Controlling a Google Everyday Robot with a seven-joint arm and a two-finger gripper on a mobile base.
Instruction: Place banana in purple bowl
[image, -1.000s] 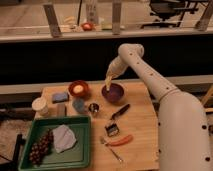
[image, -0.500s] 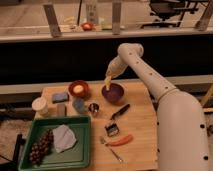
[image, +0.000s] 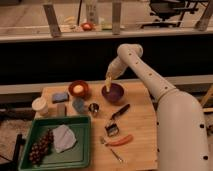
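Note:
The purple bowl (image: 113, 93) sits at the back middle of the wooden table (image: 140, 125). My gripper (image: 109, 78) hangs just above the bowl's left rim, at the end of the white arm (image: 145, 70). It is shut on the small pale-yellow banana (image: 108, 84), which points down over the bowl's left edge, its tip just above or at the rim.
An orange-red bowl (image: 78, 89) holding a pale ball stands left of the purple bowl. A blue sponge (image: 60, 97), a white cup (image: 39, 106), a grey cup (image: 79, 105) and a small metal cup (image: 93, 107) are nearby. A green tray (image: 80, 155) holds grapes and a cloth. A black-handled tool (image: 116, 120), orange carrot (image: 120, 141) and fork (image: 114, 152) lie in front.

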